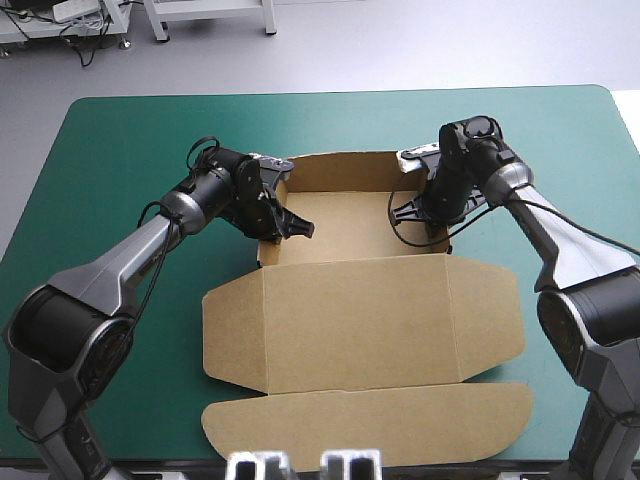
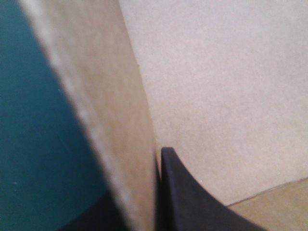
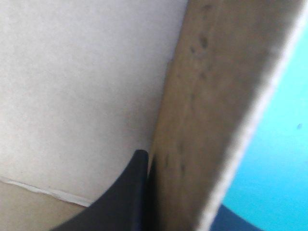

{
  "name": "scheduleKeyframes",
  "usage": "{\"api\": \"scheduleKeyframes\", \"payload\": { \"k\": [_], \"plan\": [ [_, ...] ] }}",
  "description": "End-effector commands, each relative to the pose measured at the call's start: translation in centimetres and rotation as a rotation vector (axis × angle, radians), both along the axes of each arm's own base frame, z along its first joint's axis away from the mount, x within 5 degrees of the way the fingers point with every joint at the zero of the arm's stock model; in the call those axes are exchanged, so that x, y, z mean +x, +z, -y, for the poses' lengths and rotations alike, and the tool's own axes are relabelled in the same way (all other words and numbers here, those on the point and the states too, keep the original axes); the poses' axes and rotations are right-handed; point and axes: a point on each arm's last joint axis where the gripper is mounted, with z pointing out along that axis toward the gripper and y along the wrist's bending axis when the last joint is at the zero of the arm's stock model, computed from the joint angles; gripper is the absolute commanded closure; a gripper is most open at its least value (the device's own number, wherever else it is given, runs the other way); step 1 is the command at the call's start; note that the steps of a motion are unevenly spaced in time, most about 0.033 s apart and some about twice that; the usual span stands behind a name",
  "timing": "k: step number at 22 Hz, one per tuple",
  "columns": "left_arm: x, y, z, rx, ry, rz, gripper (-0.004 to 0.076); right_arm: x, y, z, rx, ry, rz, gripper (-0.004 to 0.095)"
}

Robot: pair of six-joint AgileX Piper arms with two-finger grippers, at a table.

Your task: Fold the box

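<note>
Evidently clenched on board at both sides. With the left claw (image 1: 280, 225), one black finger (image 2: 185, 197) inside the tray and its mate outside, pinching the left side wall (image 2: 106, 120) of the brown cardboard box (image 1: 345, 235). With the right claw (image 1: 425, 215), the same grasp, mirrored, on the right side wall (image 3: 207, 120).

Plenty to go wrong from such a hold. Could crease or tear a thin wall if squeezed hard and pulled sideways. Could skew the tray, or drag it across the teal-green bench (image 1: 120, 150), should one arm lead the other. Might splay open again on release, with no tucked fold to be seen holding either wall. Hard to judge the wall's lean from so close, so easy to overbend.

Looks half made: an open tray on the far part, with back wall (image 1: 340, 170) upright, both side walls raised and a pale floor between them. Nearer the robot, a broad lid (image 1: 360, 320) lying flat with a small ear at each end, then a long rounded tuck flap (image 1: 370, 425), also flat. Sits mid-bench, reaching from well beyond the centre almost to the near edge.
</note>
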Motion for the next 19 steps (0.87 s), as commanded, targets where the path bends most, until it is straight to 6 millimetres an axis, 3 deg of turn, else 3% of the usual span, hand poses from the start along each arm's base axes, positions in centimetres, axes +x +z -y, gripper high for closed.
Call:
{"api": "scheduleKeyframes", "payload": {
  "k": [1,9,11,12,13,14,15,16,17,19],
  "plan": [
    [-0.8,2.5,0.9,-0.060,-0.103,0.070,0.0731,-0.3,2.8,0.2,0.014,0.044,0.101,0.0928],
    [-0.7,1.7,1.0,-0.053,-0.094,0.023,0.0731,-0.5,2.7,0.3,0.007,0.046,0.082,0.0909],
    [-1.0,1.6,0.8,-0.032,-0.112,-0.005,0.0715,-0.5,2.7,0.3,0.005,0.053,0.081,0.0799],
    [-1.0,1.5,0.6,-0.002,-0.118,-0.010,0.0675,-0.5,2.7,0.3,0.005,0.055,0.081,0.0662],
    [-1.0,1.5,0.5,0.011,-0.115,-0.007,0.0647,-0.5,2.7,0.3,0.005,0.055,0.081,0.0600],
    [-0.9,1.5,0.2,0.035,-0.097,-0.004,0.0576,-0.5,2.7,0.3,0.005,0.055,0.081,0.0442],
    [-0.9,1.5,0.1,0.043,-0.097,-0.009,0.0545,-0.5,2.7,0.3,0.005,0.055,0.081,0.0383],
    [-1.0,1.4,0.0,0.058,-0.100,-0.017,0.0461,-0.5,2.7,0.3,0.005,0.055,0.081,0.0276],
    [-1.0,1.4,0.0,0.060,-0.099,-0.016,0.0385,-0.5,2.7,0.3,0.005,0.055,0.081,0.0250],
    [-0.8,1.4,-0.2,0.055,-0.071,-0.016,0.0307,-0.5,2.7,0.3,0.005,0.055,0.081,0.0252]
  ]
}}
